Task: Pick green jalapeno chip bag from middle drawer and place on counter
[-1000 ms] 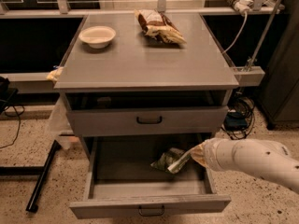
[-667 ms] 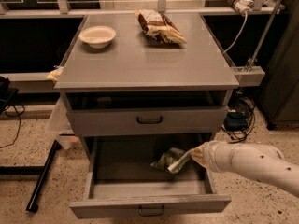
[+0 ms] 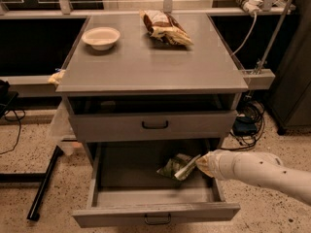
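One grey counter (image 3: 146, 67) tops the cabinet. Middle drawer (image 3: 155, 211) stands pulled out below it. White arm (image 3: 262, 171) reaches in from the right. Brown-and-cream snack bag (image 3: 165, 28) and white bowl (image 3: 101, 37) sit at the counter's back. Green jalapeno chip bag (image 3: 170, 167) lies in the drawer, right of centre. Gripper (image 3: 207, 155) is at its pale edge; cannot tell whether it has hold.

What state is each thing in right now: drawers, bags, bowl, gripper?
middle drawer: pulled open.
upper drawer: pushed in.
green jalapeno chip bag: lying inside the middle drawer, right of centre.
gripper: down in the open drawer, at the bag's right edge.
bowl: upright on the counter, looks empty.
brown snack bag: lying at the counter's back.
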Robot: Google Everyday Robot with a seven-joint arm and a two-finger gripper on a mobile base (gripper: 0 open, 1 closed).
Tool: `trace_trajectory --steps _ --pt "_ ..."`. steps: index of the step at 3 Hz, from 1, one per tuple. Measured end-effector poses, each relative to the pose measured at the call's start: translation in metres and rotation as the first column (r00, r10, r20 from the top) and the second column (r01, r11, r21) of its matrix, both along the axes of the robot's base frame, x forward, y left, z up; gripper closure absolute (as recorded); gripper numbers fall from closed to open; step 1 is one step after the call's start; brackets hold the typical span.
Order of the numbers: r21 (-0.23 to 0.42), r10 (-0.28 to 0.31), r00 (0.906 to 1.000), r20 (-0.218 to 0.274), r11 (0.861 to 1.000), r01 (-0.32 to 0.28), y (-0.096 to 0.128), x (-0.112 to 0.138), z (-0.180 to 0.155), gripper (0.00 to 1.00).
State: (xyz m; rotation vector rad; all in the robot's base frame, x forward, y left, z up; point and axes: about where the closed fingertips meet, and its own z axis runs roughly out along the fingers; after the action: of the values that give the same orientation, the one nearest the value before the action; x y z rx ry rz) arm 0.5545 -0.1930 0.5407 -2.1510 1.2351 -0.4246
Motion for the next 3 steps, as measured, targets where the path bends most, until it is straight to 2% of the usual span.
trace_trajectory --steps 1,2,3 --pt "-0.002 0.026 0.9995 -0.02 1.0 -0.026 0.001 0.005 -0.021 0.41" --pt "0.008 0.058 0.9975 -0.041 0.998 -0.057 0.007 0.014 -0.041 0.33" --pt "0.033 0.085 0.9937 -0.074 0.996 -0.082 0.016 0.022 -0.065 0.34"
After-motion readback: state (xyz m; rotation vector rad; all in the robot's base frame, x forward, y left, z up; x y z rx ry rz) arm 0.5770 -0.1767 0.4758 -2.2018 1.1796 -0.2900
